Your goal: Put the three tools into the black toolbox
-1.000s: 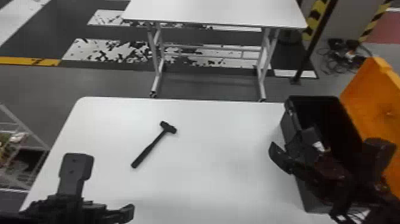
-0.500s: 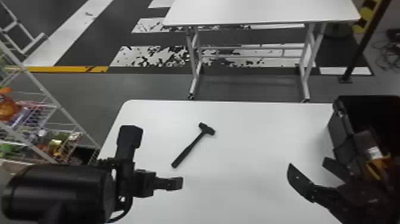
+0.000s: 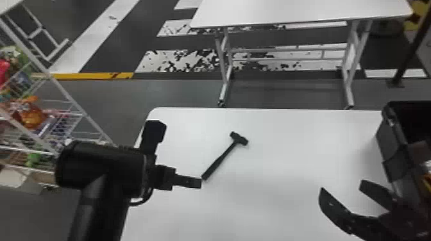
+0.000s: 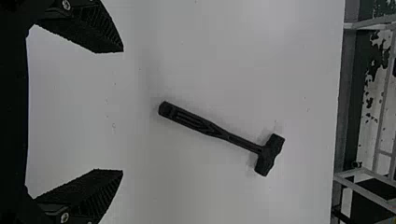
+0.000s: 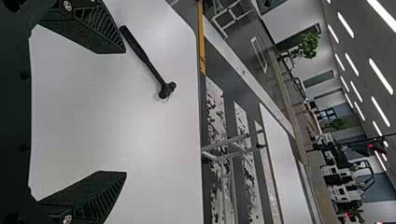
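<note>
Plainly, 1 black hammer (image 3: pixel 221 158) lies flat on 1 white table (image 3: pixel 272 192), just beyond the tips of the left gripper (image 3: pixel 178 153), whose 2 fingers (image 4: pixel 93 35) stand wide apart with the tabletop showing between them. The hammer's handle (image 4: pixel 201 123) points its free end back toward those jaws, while its head (image 4: pixel 269 155) sits farther out from them. The right gripper (image 3: pixel 342 186) also has its 2 fingers spread, with table surface between the tips, well apart from the hammer. Beside and behind the right jaws stands 1 black toolbox (image 3: pixel 389 144), partly covered by that gripper; something yellow (image 3: pixel 428 182) shows there, too cut off to name. Outward of the left jaws, past the arm, is 1 wire rack (image 3: pixel 80 115) with colourful goods, including 1 orange bundle (image 3: pixel 30 112); ahead of both pairs of jaws, past the near table's far edge, stands 1 second table (image 3: pixel 288 12) on pale legs. The hammer has a grooved handle and a blocky head, the finger pads are ribbed and tapered, the toolbox is straight-walled, and the near tabletop is smooth with a rounded corner ahead of the left jaws.
</note>
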You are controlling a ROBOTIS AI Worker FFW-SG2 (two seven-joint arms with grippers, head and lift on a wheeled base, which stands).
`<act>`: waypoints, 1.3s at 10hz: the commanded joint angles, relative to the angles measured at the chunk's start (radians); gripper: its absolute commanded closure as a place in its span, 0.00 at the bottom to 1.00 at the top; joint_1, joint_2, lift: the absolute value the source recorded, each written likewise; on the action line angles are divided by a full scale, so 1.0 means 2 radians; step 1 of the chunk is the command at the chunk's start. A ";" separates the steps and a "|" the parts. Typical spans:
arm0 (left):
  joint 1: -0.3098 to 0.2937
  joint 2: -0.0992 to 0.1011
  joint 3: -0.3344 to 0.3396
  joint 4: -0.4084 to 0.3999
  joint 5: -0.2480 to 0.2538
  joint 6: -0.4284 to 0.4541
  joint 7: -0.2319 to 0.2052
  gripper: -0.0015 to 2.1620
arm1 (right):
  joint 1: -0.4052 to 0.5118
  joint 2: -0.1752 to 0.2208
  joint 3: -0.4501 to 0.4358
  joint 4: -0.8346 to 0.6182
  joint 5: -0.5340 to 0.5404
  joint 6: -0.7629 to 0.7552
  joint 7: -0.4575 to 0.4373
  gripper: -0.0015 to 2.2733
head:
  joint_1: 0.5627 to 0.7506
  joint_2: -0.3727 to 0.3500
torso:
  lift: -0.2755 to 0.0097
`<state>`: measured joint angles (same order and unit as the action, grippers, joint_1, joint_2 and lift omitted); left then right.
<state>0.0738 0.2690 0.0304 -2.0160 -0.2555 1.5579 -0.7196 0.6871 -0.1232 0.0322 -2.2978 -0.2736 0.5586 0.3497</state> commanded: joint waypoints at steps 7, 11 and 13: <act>-0.138 0.032 -0.117 0.191 -0.030 -0.012 -0.021 0.04 | 0.015 0.000 0.013 -0.019 0.001 0.004 0.000 0.03 | 0.70 0.97 | 0.79; -0.210 0.032 -0.179 0.292 -0.029 -0.095 -0.027 0.04 | 0.014 0.001 0.005 -0.018 0.001 0.004 -0.001 0.03 | 0.70 0.90 | 0.79; -0.228 0.028 -0.222 0.328 -0.031 -0.149 -0.038 0.04 | 0.013 0.002 0.003 -0.017 0.001 0.004 -0.001 0.03 | 0.70 0.86 | 0.79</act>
<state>-0.3734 0.3275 -0.3873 -1.3782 -0.3139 1.2844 -0.7956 0.7141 -0.1200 0.0391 -2.3322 -0.2715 0.5669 0.3482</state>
